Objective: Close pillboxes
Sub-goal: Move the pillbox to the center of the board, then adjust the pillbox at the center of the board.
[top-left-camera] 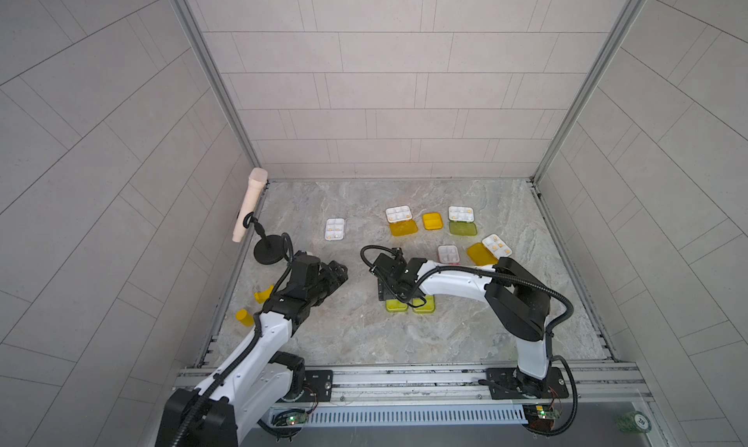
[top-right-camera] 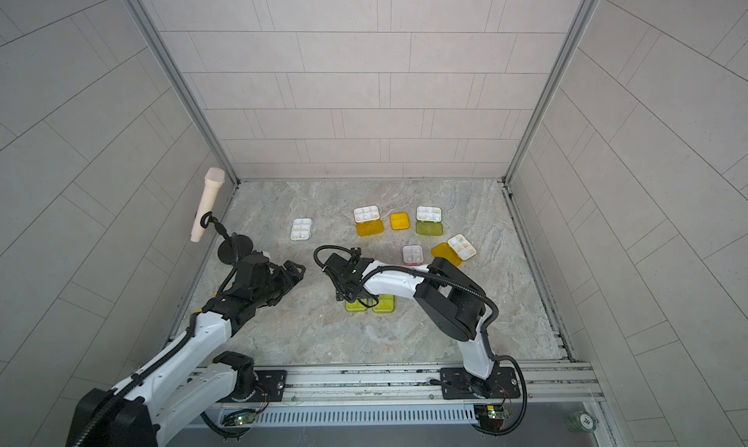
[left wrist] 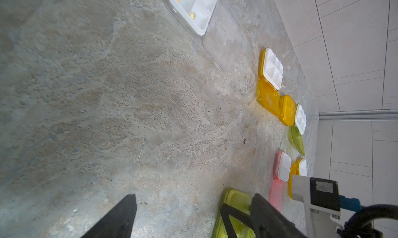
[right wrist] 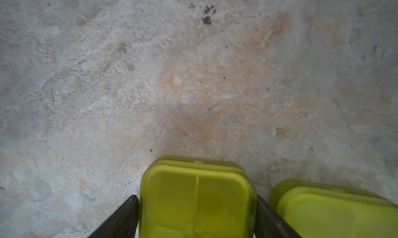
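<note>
In both top views the right gripper [top-left-camera: 398, 297] sits low over a green box [top-left-camera: 396, 306] at mid-table, with its twin [top-left-camera: 424, 304] just beside, both lids down. The open boxes lie farther back. The clear box [top-left-camera: 335, 228] stands well apart from the rest on the left arm's side, its long axis front to back and its lid flat on the side facing the others. The left gripper [top-left-camera: 339, 274] hovers over bare table [top-left-camera: 364, 335] — nearer that box than the right gripper is, so I judge it the left arm's job. The left wrist view shows its fingers [left wrist: 116, 217] apart with only table between them and the clear box ahead, off to one side. It also shows what the right arm hides from above — the pink box [left wrist: 284, 168] has its lid flat on the table. The right wrist view alone shows the grip: the fingers [right wrist: 129, 213] stand on either side of the green box, tight to its walls, and its lid is seated. Whether they press it or merely flank it I cannot tell.
</note>
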`<action>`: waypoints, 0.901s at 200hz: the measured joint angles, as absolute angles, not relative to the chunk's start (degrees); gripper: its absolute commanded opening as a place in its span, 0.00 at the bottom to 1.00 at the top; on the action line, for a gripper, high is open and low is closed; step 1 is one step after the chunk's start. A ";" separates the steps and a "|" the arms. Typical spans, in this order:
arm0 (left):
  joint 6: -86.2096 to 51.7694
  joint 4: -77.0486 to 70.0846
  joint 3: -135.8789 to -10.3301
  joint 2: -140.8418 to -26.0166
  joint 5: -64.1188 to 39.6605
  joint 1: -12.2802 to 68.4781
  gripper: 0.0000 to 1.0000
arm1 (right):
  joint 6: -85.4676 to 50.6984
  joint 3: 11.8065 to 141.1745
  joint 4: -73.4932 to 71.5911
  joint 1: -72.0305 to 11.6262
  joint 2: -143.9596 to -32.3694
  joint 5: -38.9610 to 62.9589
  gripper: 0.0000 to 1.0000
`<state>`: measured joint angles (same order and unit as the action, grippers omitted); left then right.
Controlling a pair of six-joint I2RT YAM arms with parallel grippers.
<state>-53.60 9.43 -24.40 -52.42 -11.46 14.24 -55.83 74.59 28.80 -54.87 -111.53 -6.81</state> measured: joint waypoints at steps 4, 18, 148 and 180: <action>-53.60 9.41 -24.40 -52.42 -11.46 14.24 0.88 | -55.88 74.50 28.75 -54.87 -111.35 -6.92 0.81; -53.60 9.30 -24.40 -52.42 -11.49 14.24 0.87 | -55.99 74.26 28.75 -54.87 -110.69 -7.25 0.81; -53.74 10.68 -24.84 -52.69 -10.63 14.22 0.87 | -46.54 85.86 33.50 -55.11 -113.01 -11.81 0.81; -53.52 12.34 -25.30 -50.70 -8.69 14.22 0.88 | -44.25 86.76 34.76 -55.11 -115.81 -12.12 0.81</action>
